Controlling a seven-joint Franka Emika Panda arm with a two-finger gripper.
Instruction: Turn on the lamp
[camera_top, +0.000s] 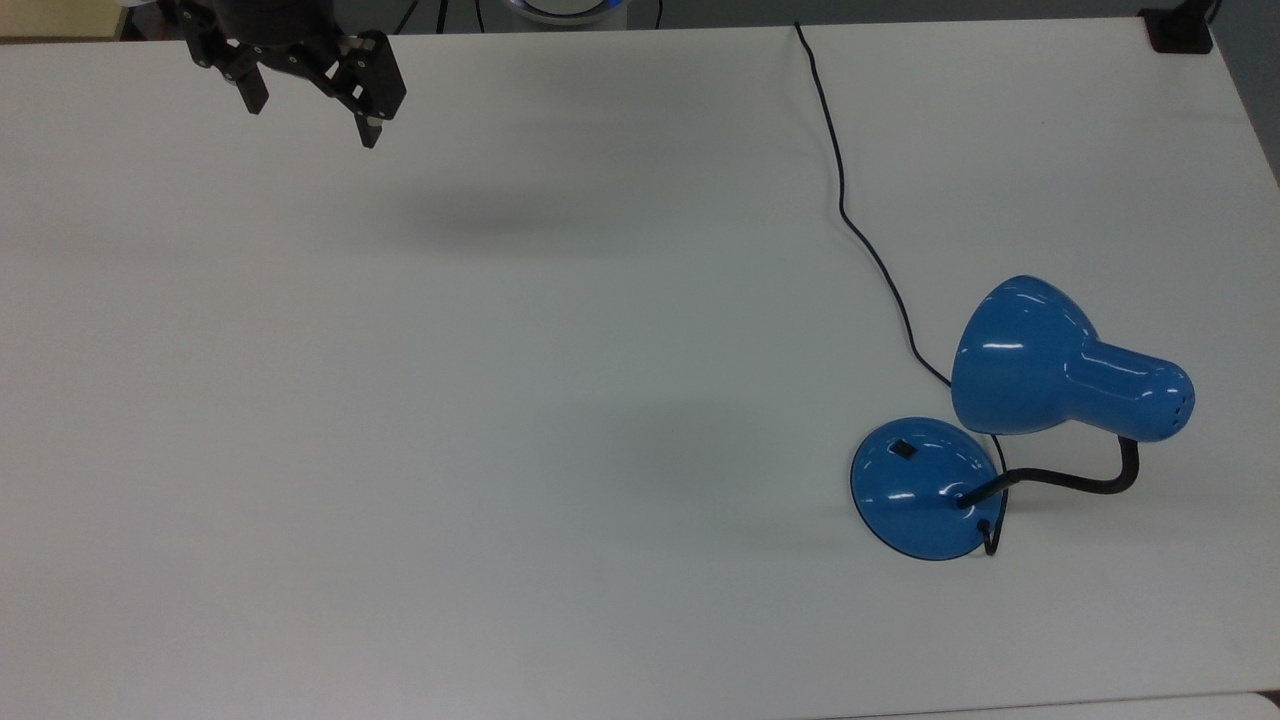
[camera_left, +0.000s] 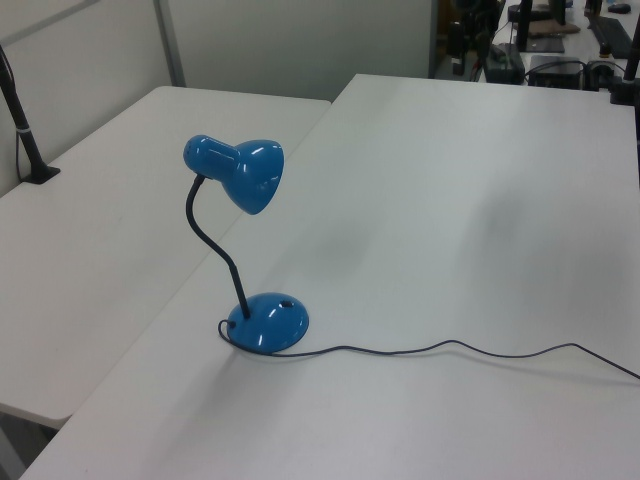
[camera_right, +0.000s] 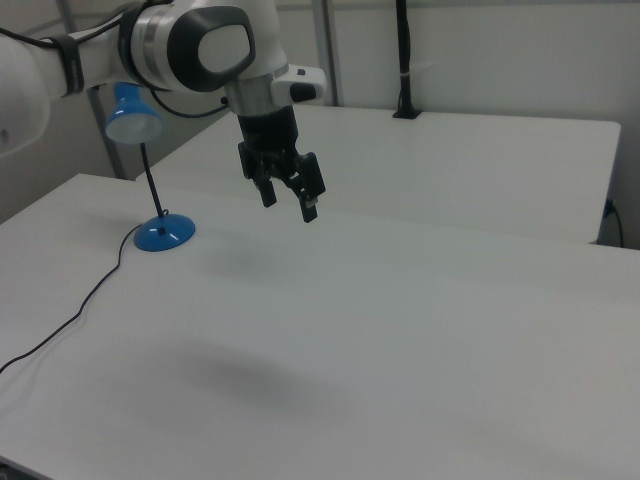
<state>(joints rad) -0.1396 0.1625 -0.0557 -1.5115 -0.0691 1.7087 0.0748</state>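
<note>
The blue lamp stands at the top view's right, its bell shade (camera_top: 1040, 360) leaning over the domed base (camera_top: 925, 490). A small black switch (camera_top: 905, 450) sits on the base's upper left, and a black gooseneck (camera_top: 1085, 483) joins base and shade. Its thin cord (camera_top: 860, 235) runs to the table's far edge. No glow shows in the shade (camera_left: 250, 175). My gripper (camera_top: 312, 122) hangs open and empty above the top view's upper left corner, far from the lamp. In the right view the gripper (camera_right: 289, 207) hovers to the right of the lamp base (camera_right: 165, 235).
The white table (camera_top: 550, 400) is bare between gripper and lamp. A second table (camera_left: 90, 250) adjoins on the left view's left, with a black post (camera_left: 22, 120) clamped to it. A black clamp (camera_top: 1180, 30) sits at the top view's upper right corner.
</note>
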